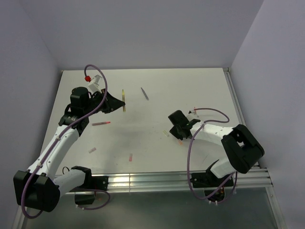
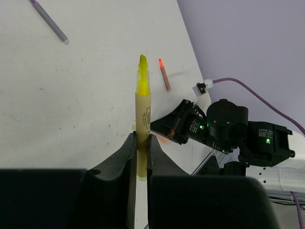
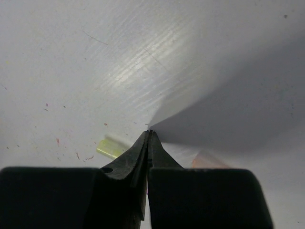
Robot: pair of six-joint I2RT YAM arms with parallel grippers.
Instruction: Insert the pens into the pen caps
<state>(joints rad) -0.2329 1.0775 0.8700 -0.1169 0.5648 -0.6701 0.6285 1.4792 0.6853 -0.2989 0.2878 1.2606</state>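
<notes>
- Left gripper (image 2: 141, 140) clamps the yellow pen (image 2: 143, 107), tip exposed.
- Right gripper (image 3: 149, 134), jaws together, is empty; the pale yellow cap (image 3: 112, 148) lies just beside it.
- Likely next step: grasp the cap, then align it with the pen tip.

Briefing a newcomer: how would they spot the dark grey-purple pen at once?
Far across the white table, right of the left claw, lies the grey-purple pen, slanted. It is the only dark pen; the yellow pen is clamped in that claw.

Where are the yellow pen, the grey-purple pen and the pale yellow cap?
yellow pen (image 2: 143, 114): left wrist view, on its pale barrel below the tip.
grey-purple pen (image 2: 49, 21): left wrist view, mid-barrel.
pale yellow cap (image 3: 111, 147): right wrist view, on its visible side.
</notes>
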